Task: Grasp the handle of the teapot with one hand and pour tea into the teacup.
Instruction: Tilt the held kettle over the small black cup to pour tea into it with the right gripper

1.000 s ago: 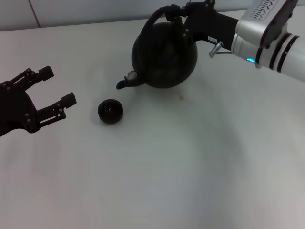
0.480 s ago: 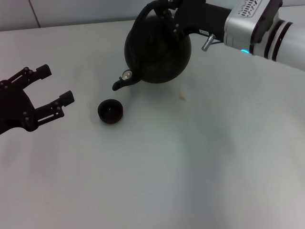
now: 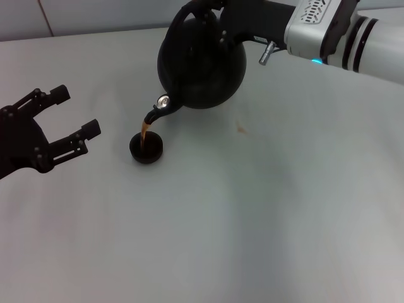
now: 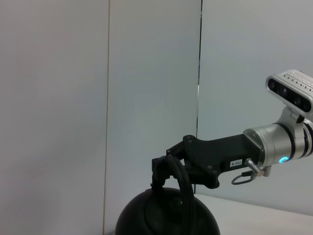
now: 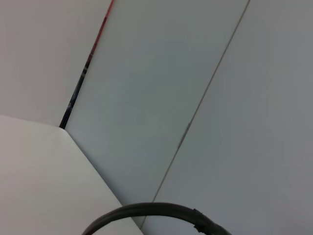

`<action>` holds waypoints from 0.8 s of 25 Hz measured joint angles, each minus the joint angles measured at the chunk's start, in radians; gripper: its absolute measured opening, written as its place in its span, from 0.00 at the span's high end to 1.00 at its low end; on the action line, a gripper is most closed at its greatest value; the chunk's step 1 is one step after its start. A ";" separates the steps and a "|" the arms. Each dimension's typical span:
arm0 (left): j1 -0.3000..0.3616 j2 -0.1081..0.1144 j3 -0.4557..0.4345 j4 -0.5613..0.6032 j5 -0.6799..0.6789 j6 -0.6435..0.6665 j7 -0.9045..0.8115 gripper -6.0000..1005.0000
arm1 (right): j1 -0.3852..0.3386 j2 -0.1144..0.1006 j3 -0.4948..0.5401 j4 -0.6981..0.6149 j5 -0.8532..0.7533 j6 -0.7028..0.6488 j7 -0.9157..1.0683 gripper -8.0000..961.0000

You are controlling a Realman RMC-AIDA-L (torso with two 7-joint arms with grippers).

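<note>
The round black teapot [image 3: 201, 63] hangs tilted above the table, spout [image 3: 154, 113] down to the left. My right gripper [image 3: 218, 5] is shut on its arched handle [image 4: 172, 174] at the top; the same handle shows as a dark arc [image 5: 156, 213] in the right wrist view. A thin amber stream of tea [image 3: 144, 131] runs from the spout into the small black teacup [image 3: 146, 148] on the table. My left gripper [image 3: 74, 115] hovers open to the left of the cup, apart from it.
A small brown drop [image 3: 240, 129] lies on the white table [image 3: 252, 221] right of the cup. A pale panelled wall [image 4: 146, 73] stands behind the table.
The right arm has carried the teapot left and tipped it further; its spout has dropped over the teacup and tea now streams into it. The left gripper has stayed put.
</note>
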 joint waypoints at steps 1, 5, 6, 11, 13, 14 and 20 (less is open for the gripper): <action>0.000 0.000 0.000 0.000 0.000 0.000 0.000 0.14 | 0.002 0.000 0.000 0.000 0.000 0.000 0.000 0.88; 0.000 0.000 0.000 0.000 0.000 -0.005 0.000 0.14 | 0.005 -0.001 0.000 0.000 0.000 0.000 -0.001 0.88; 0.000 0.000 0.000 0.000 -0.001 -0.008 0.000 0.14 | 0.005 -0.001 0.000 0.000 0.000 0.000 -0.002 0.88; 0.001 0.000 -0.002 0.000 -0.002 -0.012 0.000 0.14 | -0.006 0.002 0.009 0.001 0.015 -0.002 -0.002 0.88; 0.001 0.000 -0.008 0.000 -0.002 -0.012 0.000 0.14 | -0.016 0.003 0.012 0.009 0.049 -0.005 -0.002 0.88; 0.001 -0.001 -0.012 0.000 -0.002 -0.012 0.000 0.14 | -0.027 0.003 0.012 0.020 0.100 -0.012 -0.002 0.88; 0.001 -0.001 -0.012 0.000 -0.001 -0.012 0.000 0.14 | -0.055 0.003 0.012 0.056 0.235 -0.026 -0.002 0.87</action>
